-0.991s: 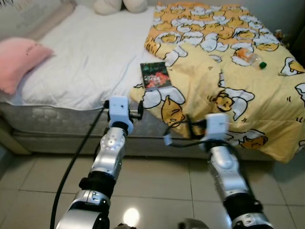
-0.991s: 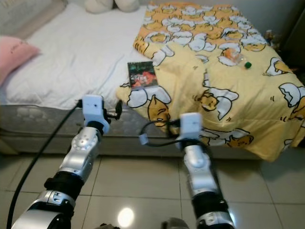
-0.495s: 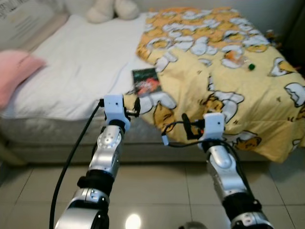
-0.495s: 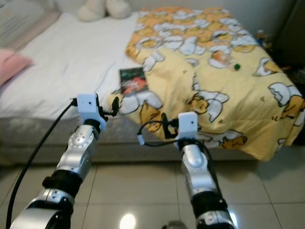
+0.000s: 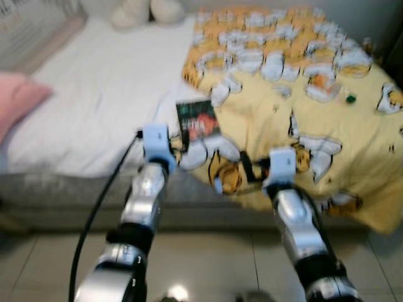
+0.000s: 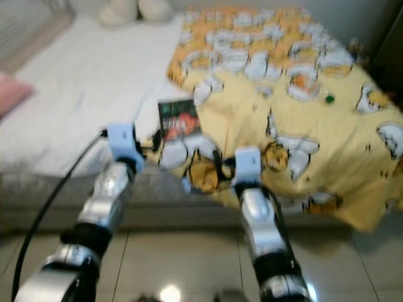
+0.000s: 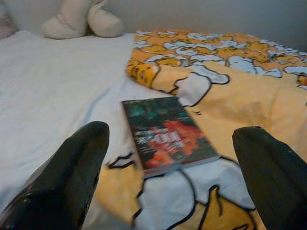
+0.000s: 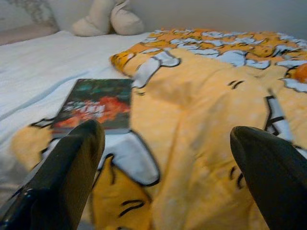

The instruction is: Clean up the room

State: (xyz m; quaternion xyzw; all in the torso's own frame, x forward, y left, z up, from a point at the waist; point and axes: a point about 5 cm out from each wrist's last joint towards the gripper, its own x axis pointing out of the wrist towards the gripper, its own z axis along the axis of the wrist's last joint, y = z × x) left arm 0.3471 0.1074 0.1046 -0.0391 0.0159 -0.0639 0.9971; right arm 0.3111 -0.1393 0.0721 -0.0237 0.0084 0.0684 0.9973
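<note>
Bed (image 5: 94,94) — dark, red-printed book (image 7: 165,134) lies flat; left claw (image 7: 172,191), right claw (image 8: 168,182) both spread.

White-sheeted bed (image 5: 94,100) on glossy tiled floor (image 5: 208,264)

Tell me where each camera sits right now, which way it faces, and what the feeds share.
Head stereo pair: on the head, looking forward and down at the bed; both silver arms show.
Left wrist: along the open left gripper at the book on the yellow blanket.
Right wrist: along the open right gripper, over the blanket toward the plush toy.
Shared: every feed has the book.
</note>
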